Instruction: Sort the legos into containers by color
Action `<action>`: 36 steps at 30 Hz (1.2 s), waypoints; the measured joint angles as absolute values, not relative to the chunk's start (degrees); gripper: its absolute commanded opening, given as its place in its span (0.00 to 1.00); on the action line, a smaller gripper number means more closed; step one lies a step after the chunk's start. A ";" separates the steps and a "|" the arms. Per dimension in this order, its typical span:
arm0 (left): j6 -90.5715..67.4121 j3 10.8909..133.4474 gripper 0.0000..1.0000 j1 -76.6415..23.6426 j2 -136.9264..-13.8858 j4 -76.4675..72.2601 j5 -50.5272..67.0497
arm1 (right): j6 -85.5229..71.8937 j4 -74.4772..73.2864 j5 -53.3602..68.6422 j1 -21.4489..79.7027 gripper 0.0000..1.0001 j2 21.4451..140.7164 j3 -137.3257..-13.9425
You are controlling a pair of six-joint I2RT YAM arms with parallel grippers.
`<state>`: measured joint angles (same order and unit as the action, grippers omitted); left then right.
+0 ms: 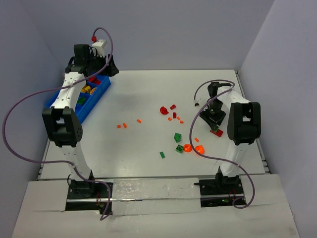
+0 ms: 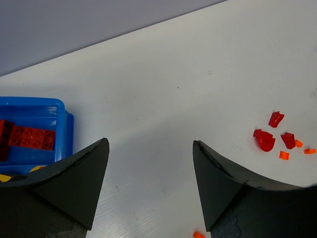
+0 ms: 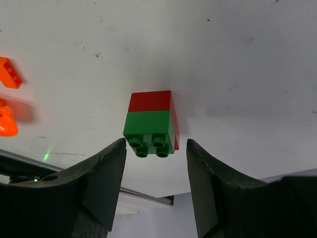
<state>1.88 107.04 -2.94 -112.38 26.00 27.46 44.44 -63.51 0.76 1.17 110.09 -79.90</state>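
White tabletop (image 1: 148, 99) is strewn with legos (image 1: 174, 118). A green-and-red brick (image 3: 148, 126) is straddled untouched by the right gripper (image 3: 156, 145), spread for pinching; the left gripper (image 2: 150, 145) is held spread, empty, by the far-left bin (image 2: 34, 105).

Small plastic bricks (image 1: 177, 137) and a blue rectangular plastic bin (image 1: 97, 97)
The bin lies at the table's (image 1: 148, 99) far left corner, holding red, yellow and green bricks; loose red, green and orange pieces are scattered from the middle to the right edge.
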 measured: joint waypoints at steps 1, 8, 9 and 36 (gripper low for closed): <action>1.87 107.04 0.78 -2.94 -112.38 26.01 27.46 | 44.54 -63.60 0.70 1.23 0.58 110.10 -79.90; 1.80 107.04 0.78 -2.94 -112.38 26.13 27.46 | 44.69 -64.05 0.60 1.48 0.59 111.00 -79.90; 1.80 107.04 0.78 -2.94 -112.38 26.18 27.46 | 44.69 -64.10 0.58 1.59 0.59 111.15 -79.90; 1.62 100.66 0.83 -0.20 -110.83 23.92 44.75 | 43.97 -73.54 19.57 4.74 0.00 114.80 -108.04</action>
